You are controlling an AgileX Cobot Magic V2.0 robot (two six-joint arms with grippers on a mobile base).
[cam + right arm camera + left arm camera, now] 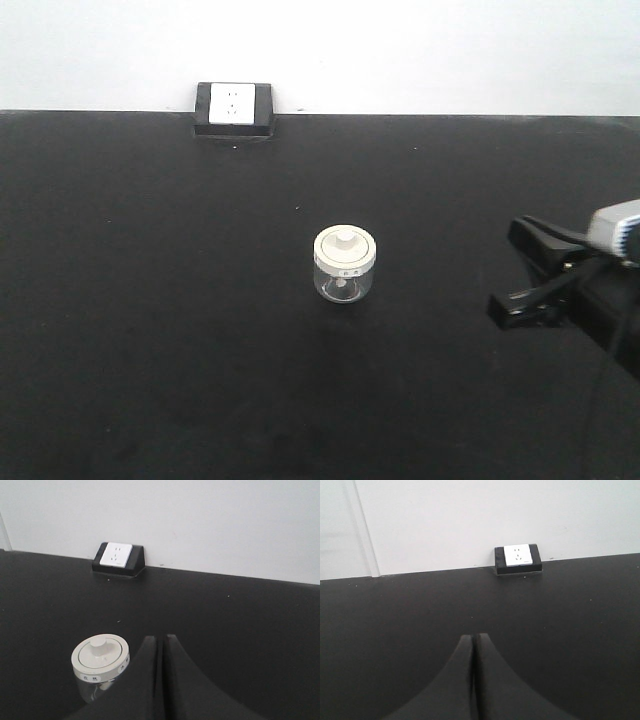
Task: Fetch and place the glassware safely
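Black matte tabletop (150, 350) runs back to a plain white wall, where a black-housed white power socket (234, 108) sits at the far edge. Near the middle of the surface stands the glass jar (345, 263), squat and clear, upright, capped by a cream-white lid (345, 245) with a central knob; something small and whitish shows through the glass, too small to identify. The right gripper (520, 270) reaches in from the right edge of the front view, apart from the jar and roughly level with it, so the jar lies to its left. In the right wrist view its two black fingers (145, 680) are pressed together with only a thin seam between them, and the jar sits just left of and close to them, its lid label facing the camera. The left gripper (473, 642) is likewise closed, fingertips touching, looking over bare tabletop towards the socket with no jar in its view. The right arm looks the nearer one; I judge it would need to spread its fingers and shift leftward to straddle the jar's vertical axis.
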